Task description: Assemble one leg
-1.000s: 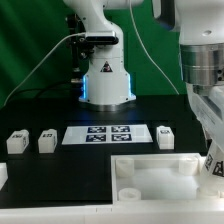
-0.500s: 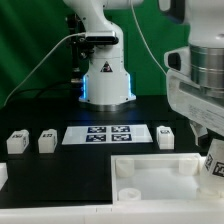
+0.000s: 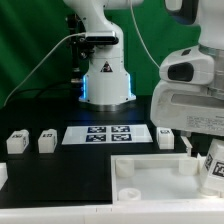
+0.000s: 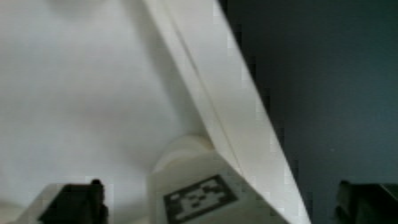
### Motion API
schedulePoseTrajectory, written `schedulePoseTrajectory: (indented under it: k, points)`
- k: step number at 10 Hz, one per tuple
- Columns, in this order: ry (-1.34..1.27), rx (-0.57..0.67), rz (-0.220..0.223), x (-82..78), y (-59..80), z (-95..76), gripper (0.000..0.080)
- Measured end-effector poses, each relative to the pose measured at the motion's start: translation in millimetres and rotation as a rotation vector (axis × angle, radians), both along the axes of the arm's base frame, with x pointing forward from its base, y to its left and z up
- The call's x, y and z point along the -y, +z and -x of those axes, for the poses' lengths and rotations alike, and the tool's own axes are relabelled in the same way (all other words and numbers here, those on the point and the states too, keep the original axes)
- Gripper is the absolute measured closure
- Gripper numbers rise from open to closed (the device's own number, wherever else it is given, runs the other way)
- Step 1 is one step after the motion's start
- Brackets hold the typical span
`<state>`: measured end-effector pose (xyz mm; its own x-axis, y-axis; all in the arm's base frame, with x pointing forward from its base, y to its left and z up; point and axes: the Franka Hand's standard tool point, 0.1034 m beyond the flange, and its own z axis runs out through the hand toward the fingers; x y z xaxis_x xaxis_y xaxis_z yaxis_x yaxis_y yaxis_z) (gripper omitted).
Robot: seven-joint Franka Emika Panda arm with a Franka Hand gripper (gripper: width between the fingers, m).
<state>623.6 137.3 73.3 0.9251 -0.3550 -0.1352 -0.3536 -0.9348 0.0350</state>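
Leg [image 4: 199,197] is resting against the tray [image 3: 150,162] wall, on the exterior view's right; arm [image 3: 190,95] is swinging in overhead; gripper [image 4: 222,200] is straddling it, jaws wide, likely preparing to grasp.

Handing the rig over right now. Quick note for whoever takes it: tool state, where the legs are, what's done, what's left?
Tool: open, fingers either side of the near leg, not closed on it.
Near leg stands at the tray's edge on the exterior view's right; seated or not, cannot tell.
Loose on the table: far-left leg, second leg beside it, third leg just right of the marker board in the exterior view.
Done: nothing clearly fastened. Left: probably grasp the near leg and fix it to the tray.
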Motion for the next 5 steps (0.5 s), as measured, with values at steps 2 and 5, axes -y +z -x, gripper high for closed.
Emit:
schedulePoseTrajectory:
  k: [2,5]
  points:
    - [0.147,0.025,-0.011,4.1,-0.1,-4.4,0.0150]
    - [0.140,0.025,-0.010,3.8,-0.1,-4.3,0.0453]
